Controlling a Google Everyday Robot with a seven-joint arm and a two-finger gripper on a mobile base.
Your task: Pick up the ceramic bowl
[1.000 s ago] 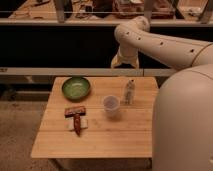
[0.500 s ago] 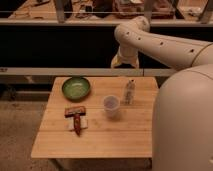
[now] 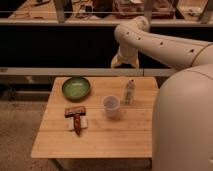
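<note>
The ceramic bowl [image 3: 76,88] is round, shallow and green with a darker rim. It sits on the far left part of the wooden table [image 3: 100,142]. My arm [image 3: 160,42] arches from the right over the table's back edge. The gripper [image 3: 122,62] hangs at the arm's end, above and behind the table's far edge. It is well to the right of the bowl and apart from it. Nothing shows in the gripper.
A translucent plastic cup [image 3: 111,105] stands mid-table, right of the bowl. A small clear bottle [image 3: 129,91] stands upright behind it. A brown bar on a white packet [image 3: 76,119] lies in front of the bowl. A dark shelf with a rail [image 3: 50,71] runs behind the table. My body [image 3: 185,125] fills the right side.
</note>
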